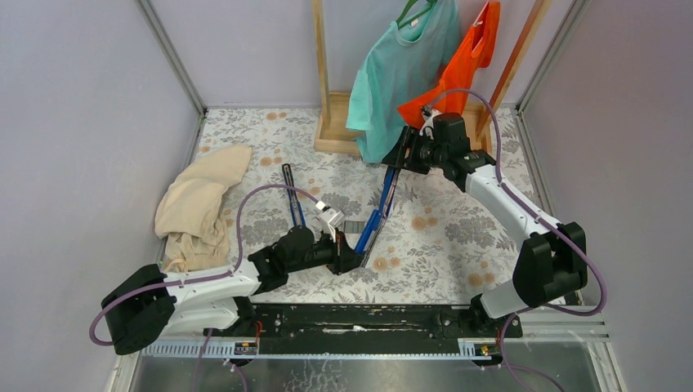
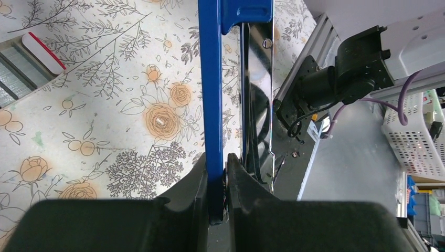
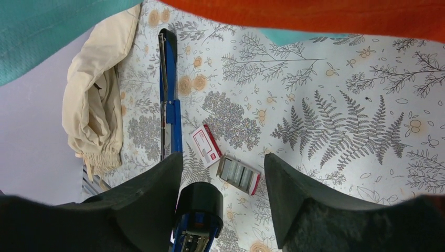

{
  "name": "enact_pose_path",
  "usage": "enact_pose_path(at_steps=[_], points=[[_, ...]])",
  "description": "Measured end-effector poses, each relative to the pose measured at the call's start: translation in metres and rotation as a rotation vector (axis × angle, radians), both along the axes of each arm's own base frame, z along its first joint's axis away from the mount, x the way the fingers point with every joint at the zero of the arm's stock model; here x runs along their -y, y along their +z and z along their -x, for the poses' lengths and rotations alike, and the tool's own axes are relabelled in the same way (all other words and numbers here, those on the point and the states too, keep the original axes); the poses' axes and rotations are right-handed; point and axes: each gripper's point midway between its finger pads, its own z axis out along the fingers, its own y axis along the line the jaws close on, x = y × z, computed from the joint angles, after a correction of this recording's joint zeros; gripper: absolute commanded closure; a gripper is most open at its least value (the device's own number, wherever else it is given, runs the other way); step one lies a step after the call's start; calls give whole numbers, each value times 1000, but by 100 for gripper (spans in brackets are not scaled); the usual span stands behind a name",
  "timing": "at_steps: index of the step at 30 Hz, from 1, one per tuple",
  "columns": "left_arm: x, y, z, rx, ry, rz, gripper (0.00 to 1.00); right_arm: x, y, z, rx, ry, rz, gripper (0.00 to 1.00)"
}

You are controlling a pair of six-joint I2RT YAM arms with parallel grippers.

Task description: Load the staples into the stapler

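A long blue stapler point(image 1: 376, 214) is held opened in the air above the middle of the floral table. My left gripper point(image 1: 346, 260) is shut on its near end; in the left wrist view the fingers point(image 2: 216, 157) clamp the blue arm point(image 2: 212, 84), with the black and metal part beside it. My right gripper point(image 1: 397, 160) is at the stapler's far end. There its jaws point(image 3: 223, 161) stand open, with the stapler's black-capped head point(image 3: 198, 209) between them, close to the left finger. The staples point(image 3: 239, 173) are a silvery block in a small red-ended tray point(image 1: 353, 226) just left of the stapler.
A white and red box lid point(image 3: 205, 146) lies by the tray. A second blue stapler point(image 1: 292, 196) lies further left, next to a crumpled beige cloth point(image 1: 198, 204). A wooden rack point(image 1: 331, 122) at the back holds a teal shirt point(image 1: 400, 65) and an orange one point(image 1: 466, 61) over my right gripper.
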Motion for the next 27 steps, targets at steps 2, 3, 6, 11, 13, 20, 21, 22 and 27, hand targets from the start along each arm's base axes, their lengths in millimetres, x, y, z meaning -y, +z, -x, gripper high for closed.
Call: enact_pose_path(at_steps=[2,3,6,11,13,20,21,22,27], points=[[-1,1,-2,-10,12,17,100,0,0,-2,3,-9,-4,27],[-1,1,-2,-12,14,19,100,0,0,-2,3,-13,-8,23],[-2,2,-8,-31,39,35,100,0,0,-3,5,-27,-21,17],[-10,-5,-28,-94,121,41,100,-1,6,9,17,-34,-42,11],[-13,-9,-34,-118,152,41,100,-2,10,20,27,-29,-49,10],[-16,-13,-46,-179,222,60,100,-16,0,53,28,-7,-59,9],[-15,-13,-47,-182,224,66,100,-18,-5,57,17,-5,-57,10],[-14,-12,-47,-185,225,69,100,-20,-9,60,6,-4,-54,11],[-10,-12,-50,-206,233,80,100,-41,-17,76,-13,42,-56,17]])
